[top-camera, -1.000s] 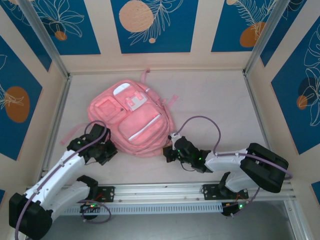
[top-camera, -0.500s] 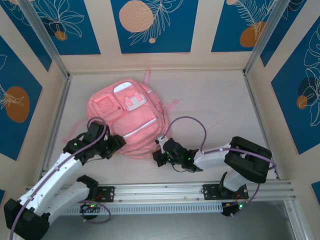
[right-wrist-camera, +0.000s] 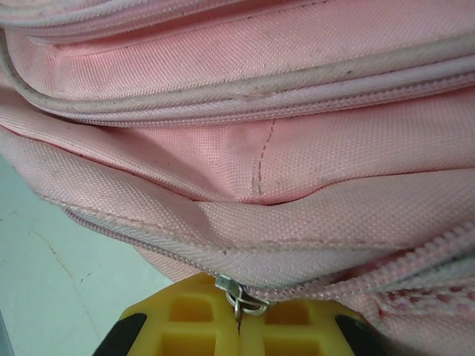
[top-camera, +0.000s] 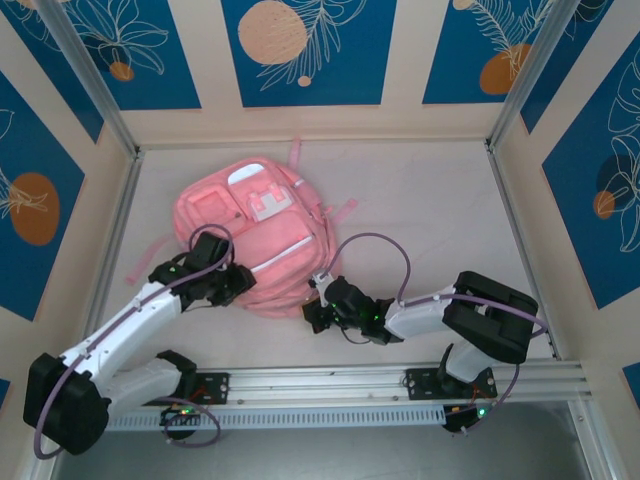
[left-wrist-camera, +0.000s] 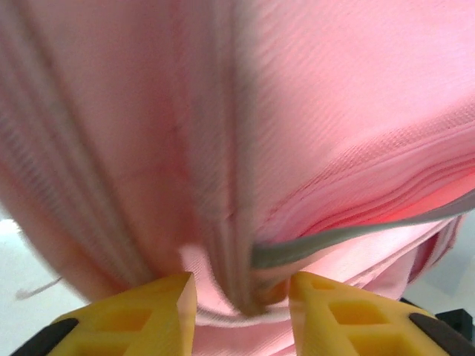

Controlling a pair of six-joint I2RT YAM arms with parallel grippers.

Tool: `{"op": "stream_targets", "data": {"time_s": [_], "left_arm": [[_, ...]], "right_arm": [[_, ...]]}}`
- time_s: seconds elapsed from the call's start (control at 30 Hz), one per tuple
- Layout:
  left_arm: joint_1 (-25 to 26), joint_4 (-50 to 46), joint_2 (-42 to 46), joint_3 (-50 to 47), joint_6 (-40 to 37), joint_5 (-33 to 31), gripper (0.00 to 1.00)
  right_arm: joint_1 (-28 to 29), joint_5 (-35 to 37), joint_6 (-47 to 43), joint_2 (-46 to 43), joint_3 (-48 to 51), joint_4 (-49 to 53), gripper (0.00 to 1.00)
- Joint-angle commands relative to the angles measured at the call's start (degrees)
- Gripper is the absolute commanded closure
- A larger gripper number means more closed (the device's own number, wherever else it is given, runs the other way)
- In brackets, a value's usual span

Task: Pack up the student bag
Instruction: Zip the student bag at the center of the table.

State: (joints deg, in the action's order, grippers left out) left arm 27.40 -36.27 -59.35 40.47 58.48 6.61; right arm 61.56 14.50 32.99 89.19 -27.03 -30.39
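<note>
Pink student bag (top-camera: 262,235) lies left of centre on the counter (top-camera: 420,220), long axis about 12 to 6 o'clock. At its 5 o'clock corner the right fingers (top-camera: 313,312) are pinched shut on a zip pull (right-wrist-camera: 236,300). At 7 o'clock the left fingers (top-camera: 238,284) straddle a fabric fold, part-open; grip unclear.

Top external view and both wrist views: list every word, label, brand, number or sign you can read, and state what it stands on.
None can be read.
Pale patch on the large soft pink fabric backpack: too small to tell any print.
Blue wall panels: leaf and circle drawings, no words.
Small metal zip pull: no lettering visible.
</note>
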Motion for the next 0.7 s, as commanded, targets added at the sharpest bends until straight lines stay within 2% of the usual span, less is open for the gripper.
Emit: {"op": "stream_targets", "data": {"time_s": [0.0, 0.1, 0.23, 0.47, 0.67], "left_arm": [[0.3, 3.7, -1.1, 1.0, -2.3, -2.2, 0.68], [0.3, 4.2, -2.4, 0.8, -2.5, -2.6, 0.76], [0.3, 3.5, -3.8, 1.6, -2.8, -5.0, 1.00], [-0.1, -4.8, -3.9, 6.5, -5.6, -12.4, 1.00], [-2.5, -6.8, -2.5, 7.0, -8.2, -13.2, 1.00]], "right_arm": [[0.3, -1.1, 0.3, 2.2, -0.1, 2.6, 1.00], [0.2, -1.4, 0.3, 2.8, -0.4, 2.5, 1.00], [0.1, -1.2, 0.3, 2.5, -0.3, 2.6, 1.00], [-1.1, 0.3, 0.4, -0.2, 1.6, 4.1, 1.00], [-2.8, 0.3, 0.0, -1.8, 2.2, 7.0, 1.00]]}}
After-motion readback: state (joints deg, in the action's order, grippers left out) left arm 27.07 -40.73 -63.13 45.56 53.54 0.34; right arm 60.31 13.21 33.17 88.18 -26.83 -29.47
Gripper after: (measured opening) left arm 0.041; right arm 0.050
